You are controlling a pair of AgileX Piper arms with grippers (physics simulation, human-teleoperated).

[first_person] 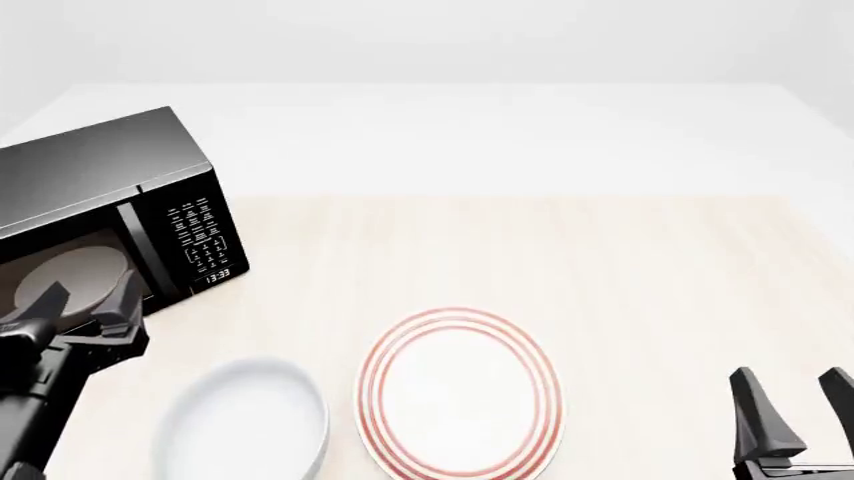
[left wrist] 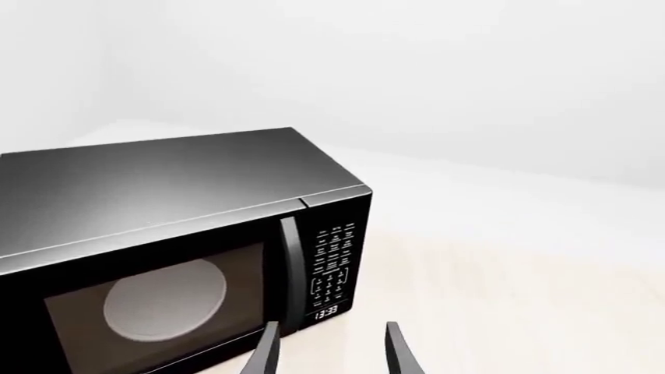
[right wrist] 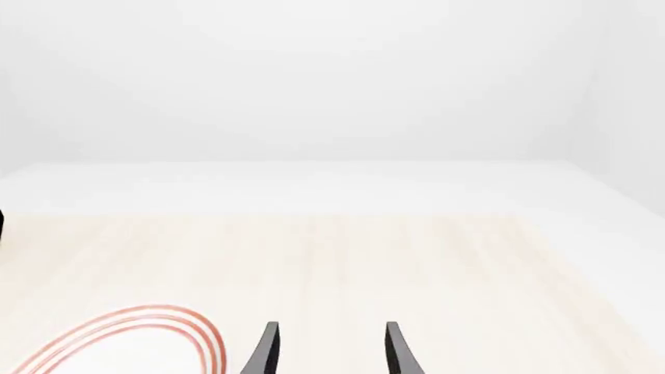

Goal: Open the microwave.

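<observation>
the glossy black box microwave (first_person: 114, 190) runs off the front view's left edge, and the left pincer (first_person: 91, 300) covers part of its windowed door. its white keypad markings (left wrist: 335, 261) are too small to read. the shallow white bowl (first_person: 240, 430) and red-ringed white plate (first_person: 458, 395) are cut by the bottom edge.

Bare simulated tabletop (first_person: 561, 250), white backdrop.

The desk (first_person: 641, 270) has a pale wood-grain top. The microwave (first_person: 107, 190) stands on its far left part, door shut, set at an angle. Nearer the arms lie a red-ringed white plate (first_person: 458, 395) and, just left of it, a plain white bowl (first_person: 240, 425).
</observation>
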